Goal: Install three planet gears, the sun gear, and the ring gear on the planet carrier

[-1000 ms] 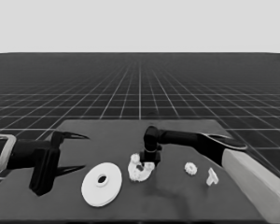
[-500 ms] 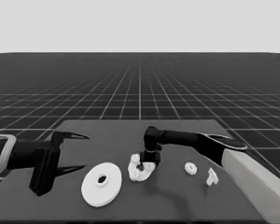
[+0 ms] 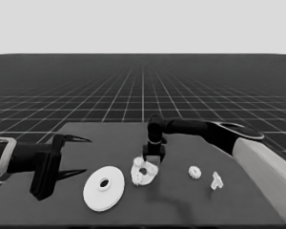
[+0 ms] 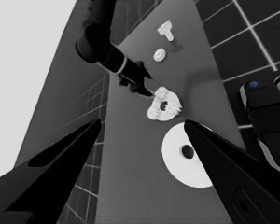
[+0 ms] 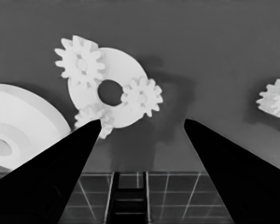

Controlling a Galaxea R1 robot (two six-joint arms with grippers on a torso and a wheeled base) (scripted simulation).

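The smaller round part (image 3: 144,174) lies mid-table and carries three planet gears (image 5: 80,60) (image 5: 142,96) (image 5: 95,120) around its centre hole. My right gripper (image 3: 153,153) hovers just behind and above it, open, with nothing between the fingers (image 5: 60,158). The left wrist view shows the same gripper (image 4: 139,84) beside the smaller round part (image 4: 155,113). Left of it the larger round part (image 3: 97,193) (image 5: 23,116) (image 4: 175,140) lies flat. One loose gear (image 3: 195,171) (image 5: 273,102) (image 4: 159,55) rests to the right. My left gripper (image 3: 85,156) (image 4: 142,122) waits open over the table's left end.
A thin white piece (image 3: 216,180) (image 4: 167,31) lies right of the loose gear, near the right arm's pale forearm (image 3: 267,167). Dark machinery with blue lights (image 4: 266,116) shows at the left wrist view's edge.
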